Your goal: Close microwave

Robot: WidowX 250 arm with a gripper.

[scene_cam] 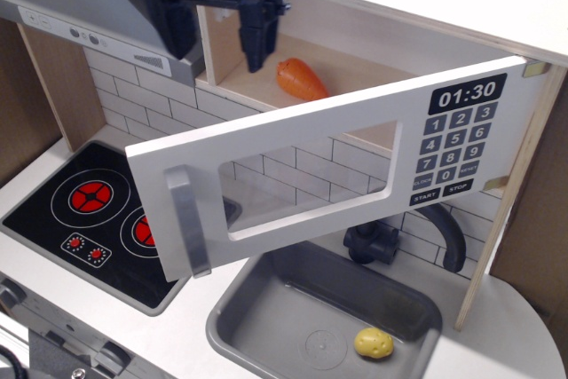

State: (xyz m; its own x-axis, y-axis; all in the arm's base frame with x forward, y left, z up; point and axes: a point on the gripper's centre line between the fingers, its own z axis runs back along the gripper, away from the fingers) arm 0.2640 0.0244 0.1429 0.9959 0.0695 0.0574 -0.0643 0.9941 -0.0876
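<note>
The toy microwave's white door (311, 166) stands swung wide open toward me, with its rectangular window, grey bar handle (187, 222) at the left end and black clock and keypad (457, 139) at the right. The wooden cavity (355, 59) behind holds an orange toy vegetable (302, 79). My black gripper (216, 37) hangs open and empty at the top left, above and behind the door's free end, in front of the cavity's left wall. It touches nothing.
A grey range hood (80, 15) juts out at the upper left. Below are a black stove top with red burners (89, 210), a grey sink (324, 312) holding a yellow toy (374, 343), and a dark faucet (444, 232).
</note>
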